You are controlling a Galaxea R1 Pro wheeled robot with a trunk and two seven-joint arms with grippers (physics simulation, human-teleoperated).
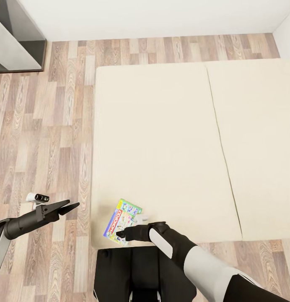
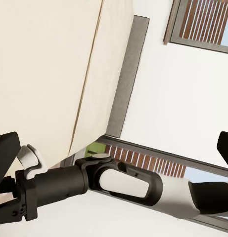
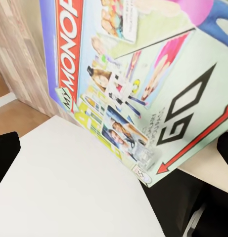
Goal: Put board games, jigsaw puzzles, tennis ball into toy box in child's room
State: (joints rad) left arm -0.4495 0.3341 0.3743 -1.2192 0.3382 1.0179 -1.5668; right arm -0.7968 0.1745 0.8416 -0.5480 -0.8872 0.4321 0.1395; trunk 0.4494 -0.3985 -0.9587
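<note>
Bed (image 1: 161,142): beige mattress, wide, mostly bare.
Monopoly box (image 1: 122,221): flat, lying at the mattress's near corner, close to the edge.
Right gripper (image 1: 127,233): poised over the box; jaws spread wide, holding nothing.
Left gripper (image 1: 67,207): over floor beside the bed, jaws parted, empty.
Risk: a shallow pinch could nudge the box off the edge.

White wall (image 1: 161,16), wood-plank floor (image 1: 44,126), grey cabinet (image 1: 15,37)
</note>
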